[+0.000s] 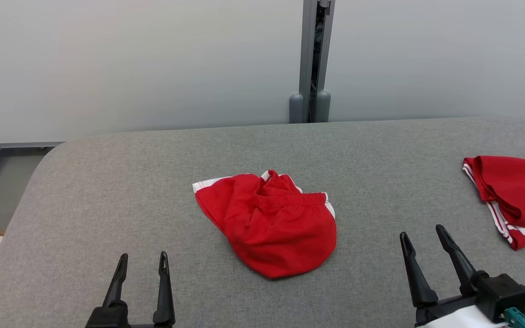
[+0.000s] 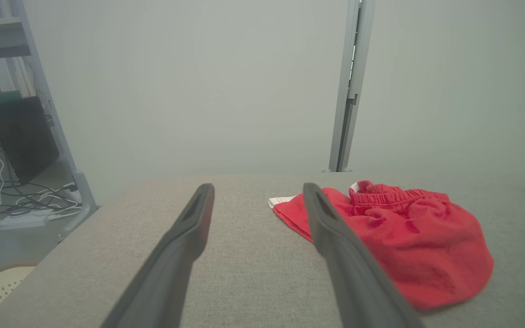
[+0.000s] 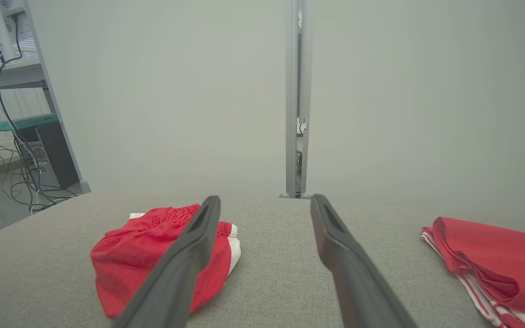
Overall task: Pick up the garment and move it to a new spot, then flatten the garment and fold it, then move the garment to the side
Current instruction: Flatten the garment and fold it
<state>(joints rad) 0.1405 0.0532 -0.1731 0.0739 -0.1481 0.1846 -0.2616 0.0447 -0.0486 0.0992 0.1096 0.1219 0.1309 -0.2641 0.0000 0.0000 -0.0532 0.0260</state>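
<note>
A crumpled pair of red shorts with white trim [image 1: 269,223] lies bunched in the middle of the grey padded table [image 1: 107,191]. The same shorts [image 2: 408,237] sit right of my left fingers, and the shorts [image 3: 139,255] sit left of my right fingers. My left gripper [image 1: 143,259] hovers open near the front edge, left of the garment and apart from it. To the garment's right, my right gripper [image 1: 422,234] is open too, holding nothing. In the wrist views the left gripper [image 2: 258,191] and right gripper [image 3: 265,202] both stand empty.
A second red garment with white stripes [image 1: 515,198] lies at the table's right edge. A grey post [image 1: 311,59] stands against the pale wall behind the table. A shelf frame with cables [image 2: 21,136] stands off the table's left side.
</note>
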